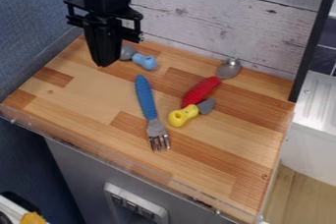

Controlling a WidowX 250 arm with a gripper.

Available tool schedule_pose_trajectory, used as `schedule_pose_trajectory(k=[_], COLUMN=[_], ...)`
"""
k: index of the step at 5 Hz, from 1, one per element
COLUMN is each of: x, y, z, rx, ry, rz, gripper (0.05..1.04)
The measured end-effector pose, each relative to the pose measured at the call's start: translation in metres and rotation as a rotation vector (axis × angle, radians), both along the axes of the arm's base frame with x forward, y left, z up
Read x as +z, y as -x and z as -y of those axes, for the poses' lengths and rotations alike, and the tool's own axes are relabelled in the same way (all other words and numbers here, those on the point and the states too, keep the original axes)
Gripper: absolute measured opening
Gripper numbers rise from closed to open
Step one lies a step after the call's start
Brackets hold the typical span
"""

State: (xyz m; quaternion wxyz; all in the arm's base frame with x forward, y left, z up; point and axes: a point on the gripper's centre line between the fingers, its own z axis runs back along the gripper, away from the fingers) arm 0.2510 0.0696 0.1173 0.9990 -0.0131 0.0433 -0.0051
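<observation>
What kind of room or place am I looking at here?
It looks like a toy or mock-up kitchen: a wooden countertop holds a blue-handled fork and a red-handled spoon, with a white sink-like basin at the right.

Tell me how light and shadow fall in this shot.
Camera view: light looks soft and fairly even across the wooden counter, without hard shadows; the metal bowl of the red-handled spoon catches a small highlight; the black gripper is so dark that its surface detail partly disappears.
</observation>
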Motion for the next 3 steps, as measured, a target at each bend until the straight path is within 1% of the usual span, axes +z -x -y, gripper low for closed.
schedule_pose_trajectory(k=[1, 2, 3], x=[0.003, -0.001, -0.001], y=[-0.017, -0.043, -0.071], z=[-0.005, -0.011, -0.009], rx=[-0.080, -0.189, -0.299], ry=[0.006, 0.004, 0.010], rz=[-0.003, -0.003, 0.001], gripper=[0.233, 0.492, 0.797])
